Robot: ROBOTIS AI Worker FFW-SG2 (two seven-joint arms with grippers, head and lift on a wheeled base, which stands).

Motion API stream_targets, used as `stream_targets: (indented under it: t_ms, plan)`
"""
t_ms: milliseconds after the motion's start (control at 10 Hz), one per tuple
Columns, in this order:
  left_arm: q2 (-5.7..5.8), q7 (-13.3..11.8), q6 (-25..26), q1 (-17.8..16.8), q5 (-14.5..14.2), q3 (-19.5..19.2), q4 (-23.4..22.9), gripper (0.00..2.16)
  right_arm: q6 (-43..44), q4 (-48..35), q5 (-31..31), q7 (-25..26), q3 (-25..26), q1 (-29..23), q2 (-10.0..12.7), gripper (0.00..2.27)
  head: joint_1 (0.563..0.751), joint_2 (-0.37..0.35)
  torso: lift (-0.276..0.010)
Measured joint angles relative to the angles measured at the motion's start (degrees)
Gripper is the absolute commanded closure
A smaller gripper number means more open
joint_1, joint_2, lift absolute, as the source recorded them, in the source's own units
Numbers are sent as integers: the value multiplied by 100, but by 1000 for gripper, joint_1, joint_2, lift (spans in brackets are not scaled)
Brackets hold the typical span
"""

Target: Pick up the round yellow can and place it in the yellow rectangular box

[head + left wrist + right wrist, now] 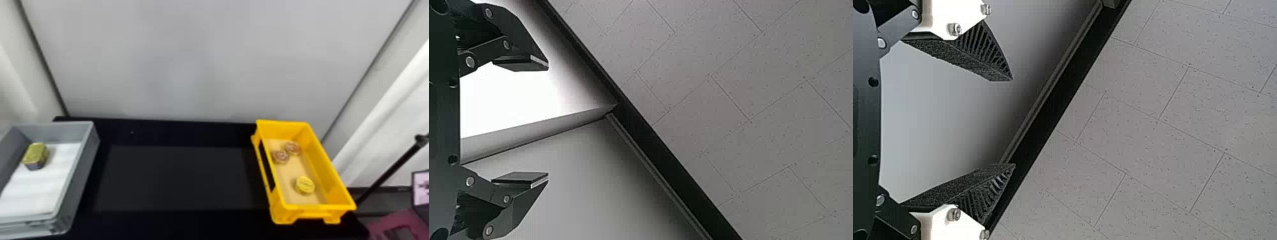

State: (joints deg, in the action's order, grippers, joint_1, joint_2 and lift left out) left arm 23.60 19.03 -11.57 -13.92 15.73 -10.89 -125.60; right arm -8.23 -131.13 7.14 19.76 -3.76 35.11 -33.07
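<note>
1. Step: looks like place done. Round yellow can [305, 185] sits lid up inside yellow rectangular box [330, 172], on the box floor, robot-near half.
2. Same box: two small red-topped tins [281, 156], farther back from the robot, side by side, apart from the can.
3. Left gripper [548, 121]: jaws spread, nothing between. Right gripper [1013, 121]: jaws spread too, holding nothing. Both released.
4. Next move: likely none on the can. Leave it alone, keep both arms parked. Reaching in again would risk knocking the tins.
5. Gold-topped angular tin [35, 155] in gray box [79, 182], on the white liner. Not round, so probably not the target; skip.
6. Cut off: gray box runs out of the head view at its left edge; pink item [395, 225] clipped at the lower right corner.
7. Hard to make out: lid print on can and tins. Can's underside hidden. Black counter [178, 178] so dark its near edge is lost.
8. Wrist views: speckled tiles [754, 125] behind the jaws; can't tell ceiling or floor for certain.
</note>
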Motion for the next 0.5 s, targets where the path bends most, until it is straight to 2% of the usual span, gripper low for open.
stream_targets:
  t_ms: [500]
  plan:
    - [-14,22,-32,20,-11,23,39,450,4,16,17,-12,-11,-22,12,239,694,-169,0]
